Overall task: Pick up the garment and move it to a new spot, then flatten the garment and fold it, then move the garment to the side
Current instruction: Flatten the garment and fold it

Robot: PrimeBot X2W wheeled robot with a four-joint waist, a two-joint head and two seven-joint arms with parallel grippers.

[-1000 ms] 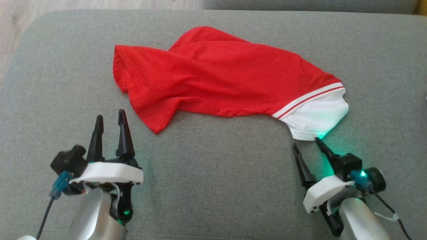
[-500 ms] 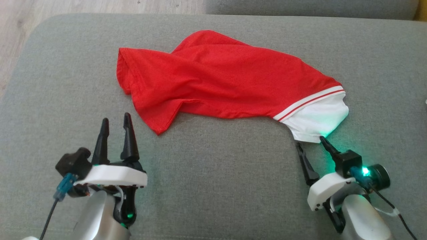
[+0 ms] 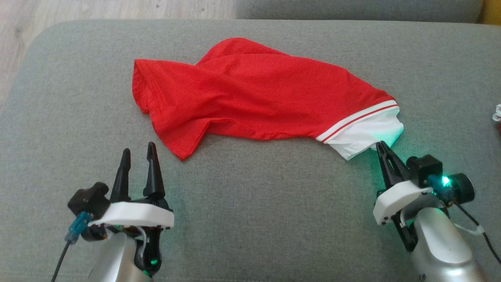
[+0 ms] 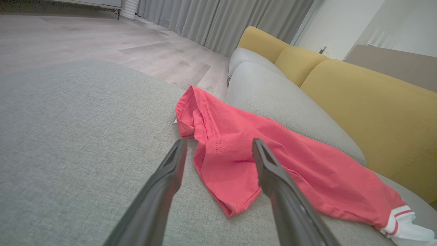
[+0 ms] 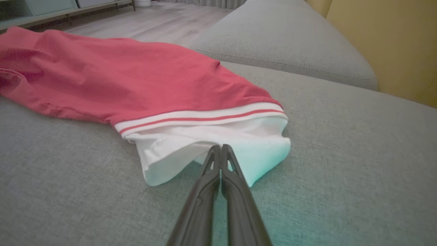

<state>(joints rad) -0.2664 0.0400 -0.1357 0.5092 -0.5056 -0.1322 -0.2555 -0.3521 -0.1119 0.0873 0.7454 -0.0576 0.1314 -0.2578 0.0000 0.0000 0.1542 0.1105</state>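
The garment [image 3: 254, 98] is a red shirt with a white, red-striped end, lying crumpled across the grey cushion [image 3: 250, 211]. My right gripper [image 3: 379, 145] is shut, its tips pinching the edge of the white end at the garment's right. In the right wrist view the closed right gripper [image 5: 218, 147] meets the white cloth of the garment [image 5: 136, 78], which tents up slightly at the tips. My left gripper [image 3: 138, 148] stands open just short of the garment's lower left corner. In the left wrist view the left gripper [image 4: 219, 141] has that corner of the garment [image 4: 232, 150] lying between and beyond its fingers.
Wooden floor [image 3: 78, 8] lies beyond the cushion's far left corner. A second grey cushion [image 5: 290, 44] and a yellow backrest [image 4: 358, 102] border the far side. A small white and red thing [image 3: 497, 113] sits at the right edge.
My right gripper has gone from open to shut and moved forward onto the white end, which has drawn in slightly. The left gripper stays open. The camera has shifted a little.
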